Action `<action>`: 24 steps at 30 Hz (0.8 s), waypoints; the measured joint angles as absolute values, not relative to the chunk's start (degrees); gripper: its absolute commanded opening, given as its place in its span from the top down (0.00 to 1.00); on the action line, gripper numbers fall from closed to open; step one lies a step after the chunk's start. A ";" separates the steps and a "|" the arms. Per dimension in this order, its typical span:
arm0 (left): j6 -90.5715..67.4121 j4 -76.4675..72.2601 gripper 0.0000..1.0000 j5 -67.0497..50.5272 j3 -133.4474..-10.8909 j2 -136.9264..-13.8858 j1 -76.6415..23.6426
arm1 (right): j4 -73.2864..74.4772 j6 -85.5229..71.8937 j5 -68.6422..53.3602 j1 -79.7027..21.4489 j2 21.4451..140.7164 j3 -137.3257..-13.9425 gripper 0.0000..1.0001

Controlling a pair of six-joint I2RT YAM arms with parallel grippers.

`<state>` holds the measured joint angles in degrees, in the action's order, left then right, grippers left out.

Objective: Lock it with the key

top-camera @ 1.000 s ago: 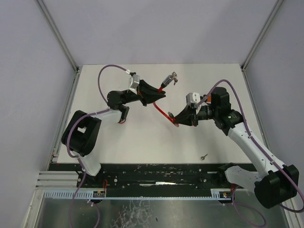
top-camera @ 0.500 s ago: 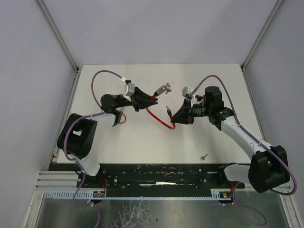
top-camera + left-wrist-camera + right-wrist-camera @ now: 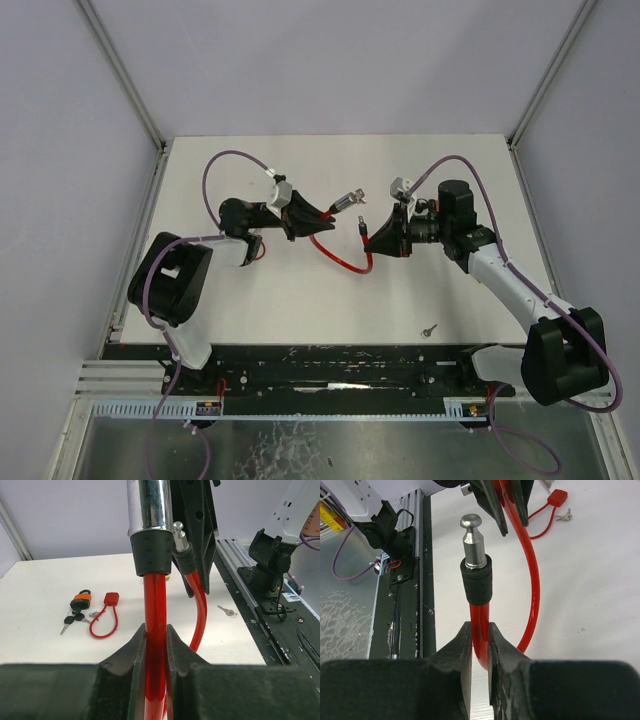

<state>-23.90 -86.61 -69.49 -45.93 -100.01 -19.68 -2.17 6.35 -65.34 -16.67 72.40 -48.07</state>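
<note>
Above the tabletop (image 3: 300,300) middle, the left hand (image 3: 155,635) pinches the red cable (image 3: 340,257) under the lock barrel (image 3: 147,505), and the right hand (image 3: 479,632) pinches it under the pin (image 3: 471,530). Align pin squarely with barrel; the key (image 3: 428,329) lies by the near edge.

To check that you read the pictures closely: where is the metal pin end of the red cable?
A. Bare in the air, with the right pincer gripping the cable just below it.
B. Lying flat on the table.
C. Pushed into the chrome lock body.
A: the right wrist view shows the right pincer shut on the red cable below the bare pin end, apart from the lock body.
</note>
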 measured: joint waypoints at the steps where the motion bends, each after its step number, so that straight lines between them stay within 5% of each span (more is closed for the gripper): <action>1: -23.77 -86.61 0.99 -69.47 -45.93 -100.09 -19.73 | -2.17 6.26 -65.32 -16.67 72.40 -48.07 1.00; 13: -18.72 -83.15 0.99 -69.17 -46.17 -100.64 -20.84 | -3.11 5.80 -64.88 -16.67 73.34 -47.70 1.00; 24: -1.56 -59.51 1.00 -66.46 -49.06 -98.17 -23.22 | -3.22 5.80 -63.77 -16.64 73.34 -47.35 1.00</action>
<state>-1.56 -59.51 -66.46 -49.06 -98.17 -23.22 -3.22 5.80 -63.77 -16.64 73.34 -47.35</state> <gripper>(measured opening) 0.115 0.187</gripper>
